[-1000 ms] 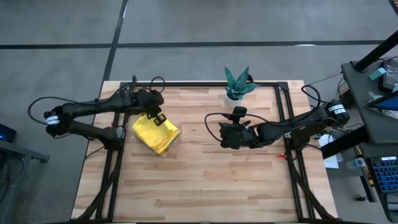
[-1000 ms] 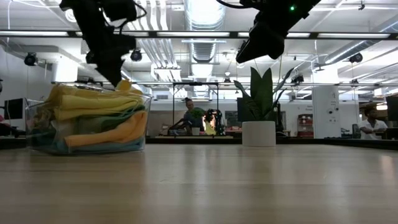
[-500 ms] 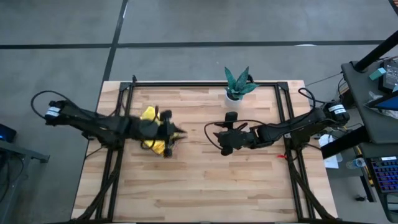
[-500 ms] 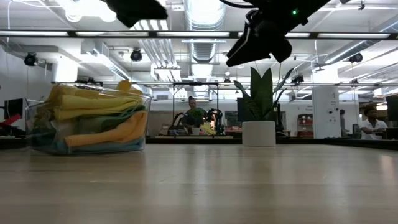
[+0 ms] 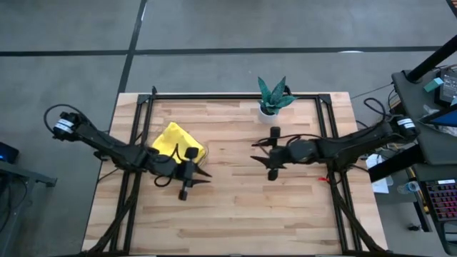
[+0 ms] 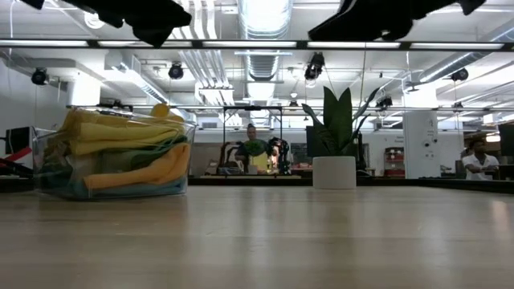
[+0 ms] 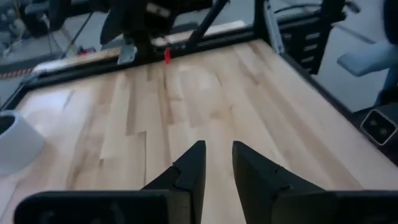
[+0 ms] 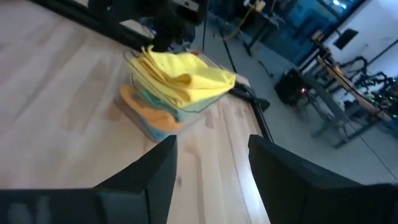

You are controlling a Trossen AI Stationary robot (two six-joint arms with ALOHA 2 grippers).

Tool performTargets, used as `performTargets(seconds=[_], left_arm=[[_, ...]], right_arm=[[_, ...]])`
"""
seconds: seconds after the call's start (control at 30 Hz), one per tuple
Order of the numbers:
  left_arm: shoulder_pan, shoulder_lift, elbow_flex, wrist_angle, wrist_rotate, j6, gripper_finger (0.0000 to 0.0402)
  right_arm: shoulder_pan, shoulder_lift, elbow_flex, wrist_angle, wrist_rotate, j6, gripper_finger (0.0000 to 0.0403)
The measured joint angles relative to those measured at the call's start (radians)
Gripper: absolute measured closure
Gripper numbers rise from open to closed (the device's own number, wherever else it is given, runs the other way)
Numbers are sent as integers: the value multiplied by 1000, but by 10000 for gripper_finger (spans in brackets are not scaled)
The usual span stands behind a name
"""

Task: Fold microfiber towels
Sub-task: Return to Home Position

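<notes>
Left gripper (image 5: 202,174) is off the tray (image 6: 191,152) now; a second ago it hung right over the stack. It sits just beside the tray, on the side toward the middle of the table (image 5: 250,214), above bare wood. Its fingers are narrowly parted with nothing between them, and the left wrist view shows only boards ahead.

Right gripper (image 5: 255,150) has lifted as well. In the low view it has climbed almost out of the top of the picture. Its fingers are partly open and empty. It is near the plant (image 5: 273,96) and well apart from the tray.

Towels (image 6: 120,140): all in the tray, piled above the rim. A yellow towel (image 5: 173,138) lies on top, with orange and pale green showing through the clear wall. No cloth lies on the table.

Judgement: folding and stowing look finished. Both arms appear to be pulling back to rest.
</notes>
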Motion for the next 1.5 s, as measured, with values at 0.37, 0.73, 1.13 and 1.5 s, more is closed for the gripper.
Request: performTargets(seconds=[0.37,0.73,1.13,1.5], left_arm=[[79,-70,-155,246,49,68,337],[165,-226,-264,267,140,67,397],[167,-450,-398,280,133,71,398],[194,-580,-460,282,128,128,398]], right_arm=[[0,-172,-192,176,-31,11,213],[0,-270,-254,171,-31,64,213],[0,-322,-315,147,-36,119,213],[0,-412,-376,148,-56,149,213]])
